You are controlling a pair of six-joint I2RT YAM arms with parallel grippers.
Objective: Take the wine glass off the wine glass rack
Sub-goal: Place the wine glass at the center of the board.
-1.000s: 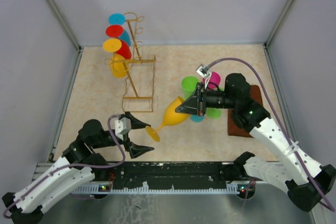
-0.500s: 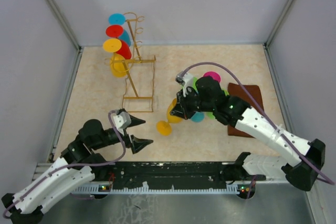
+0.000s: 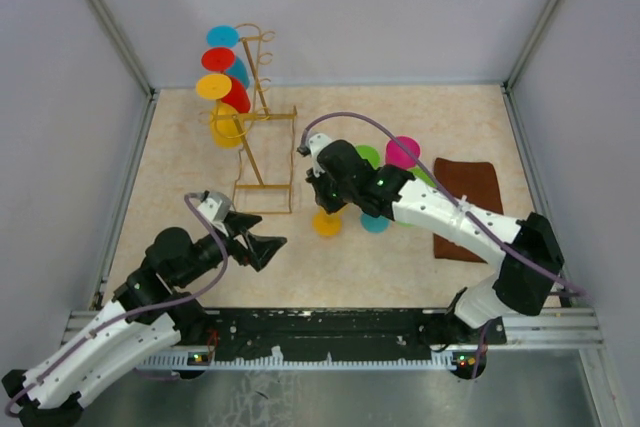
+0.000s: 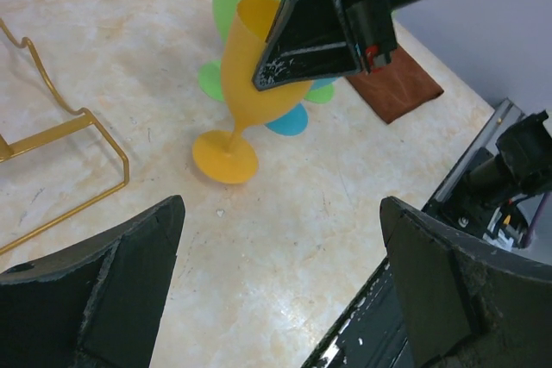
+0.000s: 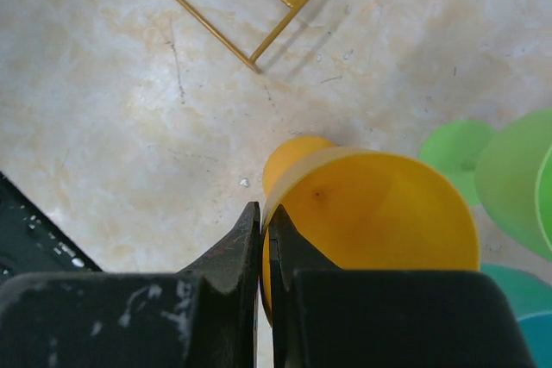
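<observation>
The left end effector (image 3: 266, 247) is observed near the front left of the worktop (image 3: 190, 197). Its jaws are spread wide apart and nothing is held between them. It is pointed toward the middle of the worktop.

The wine glass rack (image 3: 262, 186) is found upright at the rear left. Blue (image 3: 222, 37), red (image 3: 217, 59) and yellow (image 3: 212, 86) glasses are seen hanging from its hooks, with a further yellow glass (image 3: 228, 127) lower down.

The wine glass (image 4: 259, 66), orange-yellow in colour, is located off the rack, near the right of the rack's wire base and apart from it. It is held tilted, and its round foot (image 3: 327, 222) appears to be resting on the worktop. Full contact cannot be confirmed.

The right end effector (image 5: 266, 230) is noted directly above the glass. Its jaws are closed together on the rim of the bowl, one finger inside and one outside.

A green glass (image 3: 368, 155), a pink glass (image 3: 403, 152) and a teal foot (image 3: 375, 222) are grouped just beside the held glass, partly hidden by the right arm.

A brown cloth (image 3: 470, 217) is laid flat on the worktop at the right.
</observation>
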